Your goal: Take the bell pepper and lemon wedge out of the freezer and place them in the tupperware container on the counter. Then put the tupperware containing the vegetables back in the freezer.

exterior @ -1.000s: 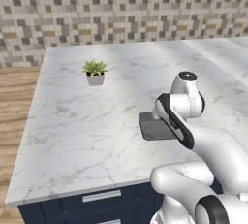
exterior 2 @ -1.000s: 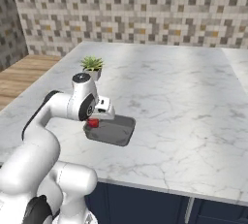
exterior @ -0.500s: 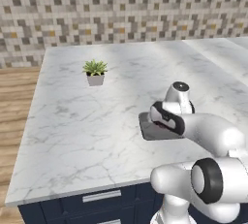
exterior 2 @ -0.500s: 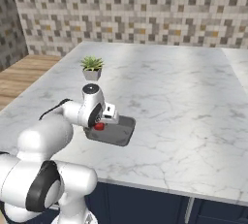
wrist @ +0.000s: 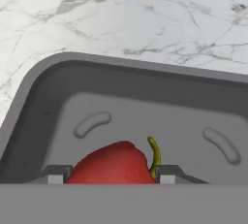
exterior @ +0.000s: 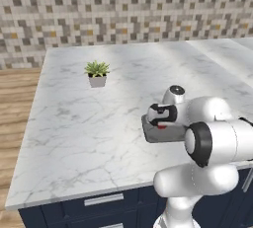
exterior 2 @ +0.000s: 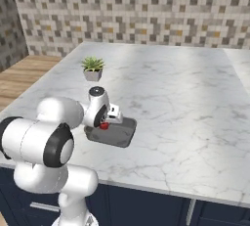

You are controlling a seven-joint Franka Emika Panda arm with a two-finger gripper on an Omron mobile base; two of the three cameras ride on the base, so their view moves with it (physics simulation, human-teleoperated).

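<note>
No readable text, labels, brands, numbers or signs anywhere.

The counter (exterior: pixel 99 123) carries a potted plant (exterior: pixel 97 73) and, well apart from it, the tupperware container (exterior 2: pixel 117 133).
</note>
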